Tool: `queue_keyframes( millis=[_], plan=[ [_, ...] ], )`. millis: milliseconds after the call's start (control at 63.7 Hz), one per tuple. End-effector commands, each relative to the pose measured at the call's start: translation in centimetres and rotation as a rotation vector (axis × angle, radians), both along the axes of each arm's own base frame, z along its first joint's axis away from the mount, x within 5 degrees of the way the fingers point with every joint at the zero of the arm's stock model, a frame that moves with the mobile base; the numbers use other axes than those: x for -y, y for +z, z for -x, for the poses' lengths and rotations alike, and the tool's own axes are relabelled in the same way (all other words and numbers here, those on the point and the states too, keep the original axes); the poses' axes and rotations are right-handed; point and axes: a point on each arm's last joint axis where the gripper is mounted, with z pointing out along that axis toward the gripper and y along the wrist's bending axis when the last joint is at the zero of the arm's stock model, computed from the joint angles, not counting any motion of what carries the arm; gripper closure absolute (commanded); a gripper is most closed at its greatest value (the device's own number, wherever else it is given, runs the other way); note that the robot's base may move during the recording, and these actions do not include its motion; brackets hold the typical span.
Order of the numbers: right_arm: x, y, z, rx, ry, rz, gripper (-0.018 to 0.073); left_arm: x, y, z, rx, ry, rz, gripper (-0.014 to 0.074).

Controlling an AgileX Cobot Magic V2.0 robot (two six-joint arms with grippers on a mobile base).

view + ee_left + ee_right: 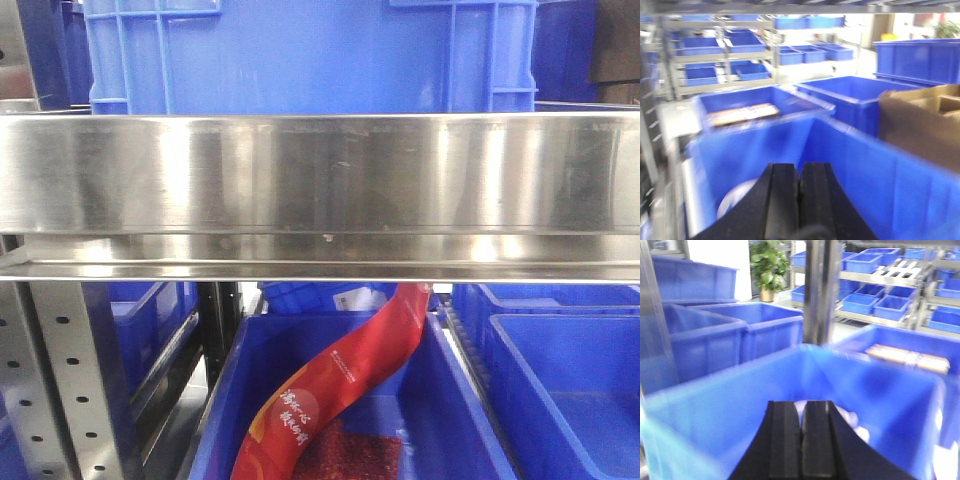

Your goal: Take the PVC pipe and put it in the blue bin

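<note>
In the exterior front-facing view, a broad stainless-steel shelf rail (320, 190) spans the frame. A large blue crate (310, 55) stands on the shelf above it. Below the rail, a blue bin (225, 420) holds a long red printed package (335, 395) leaning on a slant, with a red mesh-like item (355, 455) lying at the bottom beside it. Another blue bin (560, 390) sits just to the right, and a perforated metal upright (60, 390) rises at the lower left. Neither arm nor the PVC pipe shows in this view.

In the left wrist-mounted view, the picture is blurred. The left gripper (799, 200) sits at the bottom centre with its two black fingers pressed together, nothing visible between them. It hangs over a blue bin (875, 165), and a pale rounded object (735, 200) lies low inside, left of the fingers; whether this is the pipe cannot be told. A brown cardboard box (920, 120) stands to the right, and shelving with more blue bins (715, 65) fills the background.

In the right wrist-mounted view, the right gripper (801, 440) also has its black fingers closed against each other and holds nothing visible. It is over a blue bin (730, 405); a whitish shape (847, 417) lies inside just beyond the fingers, too blurred to identify. A metal post (822, 290) stands behind, with a potted plant (767, 265) farther back.
</note>
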Motion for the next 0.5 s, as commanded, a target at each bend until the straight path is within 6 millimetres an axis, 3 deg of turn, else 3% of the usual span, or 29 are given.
queue_keyframes(
  millis=[0, 110, 204, 487],
  plan=[
    [0.9, -0.9, 1.8, 0.096, -0.040, -0.032, 0.0727, -0.9, -1.1, 1.8, 0.047, 0.018, 0.035, 0.0707],
    [1.7, -2.5, 4.2, 0.136, -0.058, -0.043, 0.0727, -1.9, -3.7, 3.6, 0.066, 0.044, 0.082, 0.0707],
    [2.0, -3.4, 5.6, 0.126, -0.056, -0.041, 0.0727, -2.8, -4.8, 4.9, 0.112, 0.074, 0.161, 0.0707],
    [2.4, -3.0, 7.6, 0.121, -0.038, -0.039, 0.0727, -3.8, -5.0, 7.0, 0.173, 0.082, 0.190, 0.0707]
  ],
)
